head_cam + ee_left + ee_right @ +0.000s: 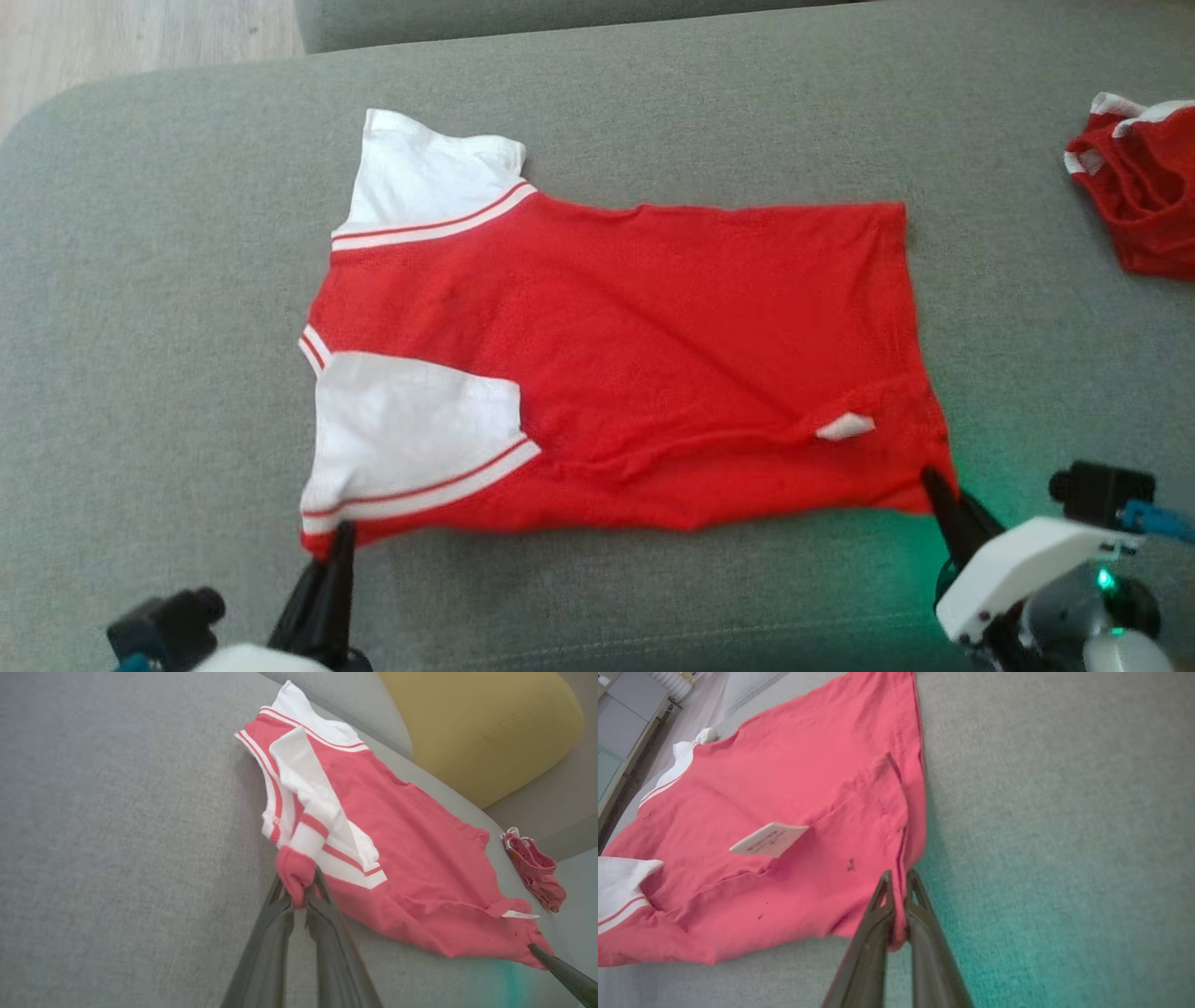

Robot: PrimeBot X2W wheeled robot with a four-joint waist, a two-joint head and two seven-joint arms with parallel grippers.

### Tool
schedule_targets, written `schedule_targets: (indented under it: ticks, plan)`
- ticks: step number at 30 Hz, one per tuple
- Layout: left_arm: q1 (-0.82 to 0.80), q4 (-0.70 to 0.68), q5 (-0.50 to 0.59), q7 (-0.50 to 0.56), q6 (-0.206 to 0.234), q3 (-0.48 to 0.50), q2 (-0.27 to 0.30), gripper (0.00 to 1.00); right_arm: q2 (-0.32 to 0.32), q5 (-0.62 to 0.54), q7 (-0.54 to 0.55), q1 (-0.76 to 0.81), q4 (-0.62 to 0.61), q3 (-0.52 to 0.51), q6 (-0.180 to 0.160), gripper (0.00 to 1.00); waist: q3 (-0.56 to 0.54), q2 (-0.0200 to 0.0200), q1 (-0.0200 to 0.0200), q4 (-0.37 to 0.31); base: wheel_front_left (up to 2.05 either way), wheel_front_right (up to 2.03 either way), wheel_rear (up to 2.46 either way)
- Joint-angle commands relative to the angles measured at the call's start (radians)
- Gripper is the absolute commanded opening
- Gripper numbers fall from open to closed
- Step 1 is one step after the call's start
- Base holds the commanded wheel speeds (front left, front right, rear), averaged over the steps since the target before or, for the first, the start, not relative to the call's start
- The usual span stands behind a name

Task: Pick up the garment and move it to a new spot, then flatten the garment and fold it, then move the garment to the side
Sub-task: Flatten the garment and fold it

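Note:
The garment (635, 355) is a red shirt with white sleeves, spread across the grey sofa seat with its neck end to the left. My left gripper (341, 534) is shut on the near left corner by the white sleeve; in the left wrist view a red bunch of the garment (397, 849) sits pinched in the left gripper (299, 891). My right gripper (931, 478) is shut on the near right hem corner; the right wrist view has the red garment (784, 793) edge clamped in the right gripper (899, 882). A white label (768, 839) lies on the cloth.
A second small red and white garment (1144, 191) lies bunched at the far right of the seat. A yellow cushion (486, 728) rests on the sofa in the left wrist view. Bare grey seat (140, 280) lies left of the shirt, and wooden floor (140, 37) beyond.

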Motion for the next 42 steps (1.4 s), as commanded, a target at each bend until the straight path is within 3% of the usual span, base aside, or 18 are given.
schedule_targets:
  ticks: [1, 11, 12, 13, 14, 15, 22, 28, 34, 42]
  plan:
    - [-0.011, -0.026, 0.002, -0.007, 0.006, 0.029, -0.004, 0.00, -0.006, 0.006, 0.003, -0.007, -0.030, 0.010, 0.007, 0.00, -0.001, 0.0000, 0.0000, 0.000, 0.00, 0.00, 0.00]
    - [-0.004, 0.028, -0.004, 0.001, 0.011, 0.027, 0.004, 0.00, 0.006, -0.014, -0.028, -0.019, 0.018, -0.006, 0.007, 0.00, -0.011, 0.0000, 0.0000, -0.007, 0.00, 0.00, 0.00]
    - [-0.003, 0.032, -0.005, 0.002, 0.011, 0.028, 0.006, 0.00, 0.006, -0.015, -0.031, -0.020, 0.021, -0.007, 0.007, 0.15, -0.011, 0.0000, 0.0000, -0.009, 0.00, 0.00, 0.00]
    - [-0.002, 0.035, -0.005, 0.000, 0.011, 0.031, 0.008, 0.10, 0.006, -0.017, -0.033, -0.021, 0.024, -0.006, 0.007, 0.36, -0.011, 0.0000, 0.0000, -0.010, 0.00, 0.00, 0.00]
    - [-0.001, 0.037, -0.006, -0.002, 0.011, 0.034, 0.011, 0.45, 0.006, -0.017, -0.035, -0.021, 0.025, -0.005, 0.007, 0.62, -0.011, 0.0000, 0.0000, -0.012, 0.00, 0.00, 0.00]
    - [-0.001, 0.038, -0.006, -0.004, 0.010, 0.037, 0.014, 1.00, 0.006, -0.017, -0.039, -0.020, 0.026, -0.005, 0.007, 0.97, -0.011, 0.0000, 0.0000, -0.013, 0.00, 0.00, 0.00]
    - [-0.014, 0.005, 0.010, -0.005, 0.016, 0.059, 0.049, 1.00, 0.001, -0.018, -0.064, -0.003, 0.002, -0.027, 0.007, 1.00, -0.016, 0.0000, 0.0000, -0.025, 0.00, 0.00, 0.00]
    - [-0.102, -0.050, 0.057, 0.039, 0.012, 0.077, 0.136, 1.00, -0.011, -0.041, -0.106, -0.027, -0.058, -0.031, 0.007, 1.00, -0.009, 0.0000, 0.0000, -0.052, 0.00, 0.00, 0.00]
    - [-0.312, -0.065, 0.105, 0.164, -0.019, 0.070, 0.254, 1.00, -0.017, -0.053, -0.131, -0.121, -0.102, 0.056, 0.007, 1.00, 0.049, 0.0000, 0.0000, -0.091, 0.00, 0.00, 0.00]
    - [-0.691, 0.068, 0.092, 0.361, -0.107, 0.051, 0.391, 1.00, -0.024, -0.048, -0.163, -0.298, -0.082, 0.189, 0.007, 1.00, 0.207, 0.0000, 0.0000, -0.145, 0.00, 0.00, 0.00]
